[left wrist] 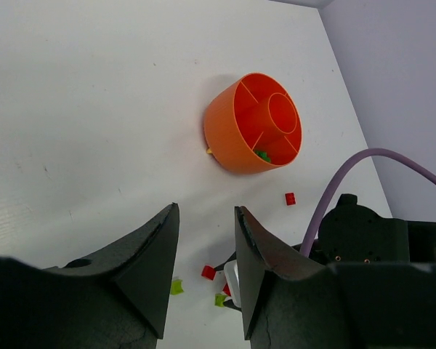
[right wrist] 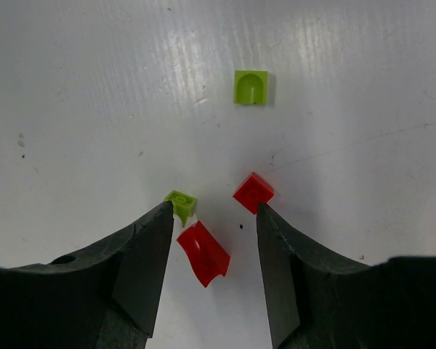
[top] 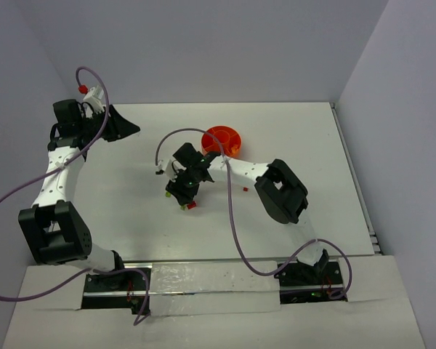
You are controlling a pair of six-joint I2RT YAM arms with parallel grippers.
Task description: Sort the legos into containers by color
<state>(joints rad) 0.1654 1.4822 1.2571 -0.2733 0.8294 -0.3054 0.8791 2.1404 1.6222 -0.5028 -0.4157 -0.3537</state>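
Observation:
The round orange bowl (top: 222,138) with dividers and a central cup stands at the table's far middle; the left wrist view shows it (left wrist: 254,131) with a green bit (left wrist: 264,155) in one compartment. My right gripper (right wrist: 214,211) is open and low over the table, its jaws straddling a red curved lego (right wrist: 203,253). A small green lego (right wrist: 180,203) touches its left fingertip and a red square lego (right wrist: 253,192) lies at its right fingertip. A green arched lego (right wrist: 251,87) lies farther ahead. My left gripper (left wrist: 207,209) is open and empty, raised at the far left (top: 127,129).
A lone red brick (left wrist: 291,198) lies just in front of the right arm (top: 243,189). A yellow bit (left wrist: 209,152) peeks out at the bowl's base. The right arm's purple cable (left wrist: 349,174) loops over the table. Grey walls close the back and right sides.

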